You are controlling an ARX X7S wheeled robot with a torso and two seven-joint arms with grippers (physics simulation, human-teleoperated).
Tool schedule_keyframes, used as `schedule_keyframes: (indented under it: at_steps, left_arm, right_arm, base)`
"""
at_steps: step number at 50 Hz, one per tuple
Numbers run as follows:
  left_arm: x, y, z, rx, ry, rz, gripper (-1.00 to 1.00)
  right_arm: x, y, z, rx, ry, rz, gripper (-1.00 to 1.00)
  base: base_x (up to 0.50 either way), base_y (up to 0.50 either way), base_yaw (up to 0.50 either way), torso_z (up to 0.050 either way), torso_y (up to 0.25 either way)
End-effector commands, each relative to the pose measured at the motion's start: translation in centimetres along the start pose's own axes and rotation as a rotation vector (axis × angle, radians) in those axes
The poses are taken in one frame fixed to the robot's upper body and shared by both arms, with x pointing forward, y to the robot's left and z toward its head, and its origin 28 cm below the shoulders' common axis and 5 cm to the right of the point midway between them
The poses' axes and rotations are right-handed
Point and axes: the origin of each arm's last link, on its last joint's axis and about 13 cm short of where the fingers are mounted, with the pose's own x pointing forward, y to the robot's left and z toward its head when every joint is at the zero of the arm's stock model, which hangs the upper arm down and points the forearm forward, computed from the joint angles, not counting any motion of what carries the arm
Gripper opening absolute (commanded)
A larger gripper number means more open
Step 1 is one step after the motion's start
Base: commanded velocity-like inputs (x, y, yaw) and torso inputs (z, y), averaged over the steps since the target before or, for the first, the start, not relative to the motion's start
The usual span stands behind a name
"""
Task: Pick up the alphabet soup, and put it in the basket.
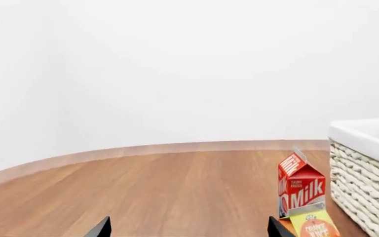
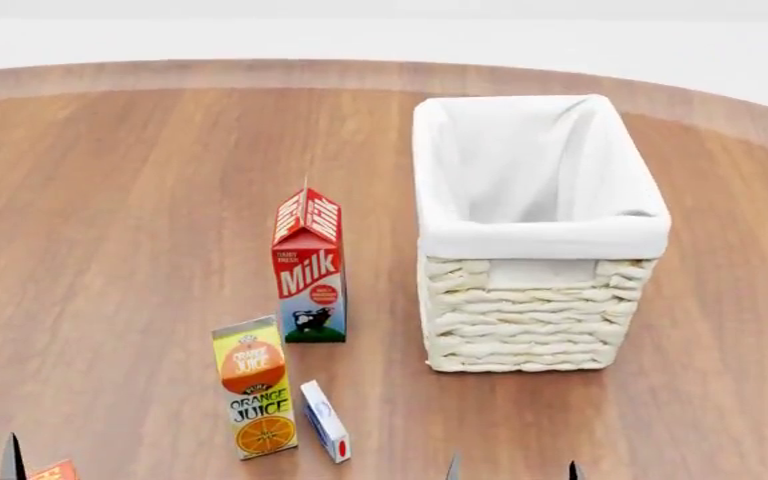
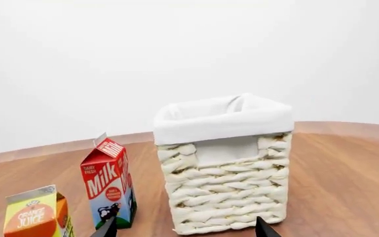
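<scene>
Wood-grain round surface (image 2: 117,200), pale wall behind its far edge. Right of the middle, upright: basket (image 2: 534,300) of cream woven wicker, white cloth lining folded over the rim, inside showing only cloth. Seen also from the right wrist (image 3: 226,182), close ahead, and from the left wrist (image 1: 367,192), only one corner in the picture.

Just beside the basket on its left, apart from it: milk carton (image 2: 311,268), red gabled top, upright, white "Milk" lettering on the side. Nearer the front edge, a little left of the milk: orange juice carton (image 2: 256,388), upright, yellow and orange, not touching the milk. Beside the juice on its right, a small white box (image 2: 325,420) with blue and red on it, lying flat on its long side.

At the front edge toward the left corner, a red-orange scrap of some object (image 2: 53,470) – too little in view to name; alphabet soup not to be identified in any view.

Left pincer (image 1: 189,229): two dark fingertips spread wide, open, holding nothing, aimed over bare wood with milk and juice off to one side. Right pincer (image 3: 186,229): likewise spread, open and empty – basket and milk carton straight ahead beyond the tips.
</scene>
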Motion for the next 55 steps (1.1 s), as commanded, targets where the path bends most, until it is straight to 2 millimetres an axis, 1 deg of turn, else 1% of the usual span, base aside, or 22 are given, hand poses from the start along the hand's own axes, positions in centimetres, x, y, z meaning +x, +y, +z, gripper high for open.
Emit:
schedule_keyframes:
  at_steps: [1,2,7,18,19,28,40,44,46,47,48,50,51,52,53,55]
  left_arm:
    - [-0.3,-0.2,0.1,-0.013,-0.015,0.009,1.0]
    - [-0.3,-0.2,0.1,-0.013,-0.014,0.009,1.0]
    - [-0.2,-0.2,0.1,-0.013,-0.013,0.009,1.0]
    - [-0.1,-0.2,0.1,-0.014,-0.014,0.009,1.0]
    - [-0.1,-0.2,0.1,-0.015,-0.014,0.009,1.0]
    - [-0.1,-0.2,0.1,-0.015,-0.014,0.012,1.0]
    - [-0.2,0.2,0.3,-0.018,-0.02,0.026,1.0]
    - [0.0,0.4,0.1,-0.023,-0.01,0.041,1.0]
    - [-0.1,0.4,0.0,-0.025,-0.002,0.042,1.0]
    - [-0.1,0.4,0.0,-0.025,-0.001,0.04,1.0]
    - [-0.2,0.4,0.0,-0.025,0.0,0.039,1.0]
    - [-0.4,0.5,-0.1,-0.028,0.008,0.039,1.0]
    - [-0.5,0.5,-0.2,-0.031,0.012,0.041,1.0]
    - [-0.6,0.6,-0.2,-0.035,0.013,0.04,1.0]
    - [-0.8,0.6,-0.1,-0.043,0.014,0.04,1.0]
    - [-0.9,0.6,-0.2,-0.048,0.014,0.042,1.0]
  right_arm:
    - [0.0,0.5,-1.1,0.012,0.033,0.012,1.0]
    - [0.0,0.4,-1.0,0.035,0.04,0.022,1.0]
    - [0.0,0.4,-0.8,0.021,0.025,0.01,1.0]
    - [0.0,0.3,-0.6,0.03,0.024,0.003,1.0]
    - [0.1,0.2,-0.6,0.032,0.045,-0.01,1.0]
    - [0.1,0.2,-0.6,0.029,0.023,-0.012,1.0]
    - [0.1,0.5,-0.9,-0.007,0.044,-0.026,1.0]
    - [-0.4,0.2,-0.1,0.014,0.101,-0.046,1.0]
    - [-1.0,0.1,1.1,-0.022,0.14,-0.047,1.0]
    - [-1.4,0.1,1.5,-0.018,0.168,-0.048,1.0]
    - [-2.1,0.0,2.3,0.002,0.229,-0.033,1.0]
    - [-2.9,0.0,3.2,0.007,0.273,0.005,1.0]
    - [-3.7,-0.1,3.7,0.012,0.342,0.03,1.0]
    - [-3.9,-0.1,4.0,-0.003,0.359,0.029,1.0]
    - [-4.5,-0.2,4.3,-0.08,0.41,0.032,1.0]
    - [-4.9,-0.3,4.9,-0.09,0.456,0.018,1.0]
  base:
    - [0.0,0.0,0.0,0.0,0.0]
    - [0.0,0.0,0.0,0.0,0.0]
    - [0.0,-0.43,0.0,0.0,0.0]
    - [0.0,0.0,0.0,0.0,0.0]
    - [0.5,0.0,0.0,0.0,0.0]
    - [0.5,0.0,0.0,0.0,0.0]
    - [0.0,0.0,0.0,0.0,0.0]
    - [0.0,0.0,0.0,0.0,0.0]
    - [0.0,0.0,0.0,0.0,0.0]
    - [0.0,0.0,0.0,0.0,0.0]
    - [0.0,0.0,0.0,0.0,0.0]
    - [0.0,0.0,0.0,0.0,0.0]
    - [0.0,0.0,0.0,0.0,0.0]
    - [0.0,0.0,0.0,0.0,0.0]
    - [0.0,0.0,0.0,0.0,0.0]
    - [0.0,0.0,0.0,0.0,0.0]
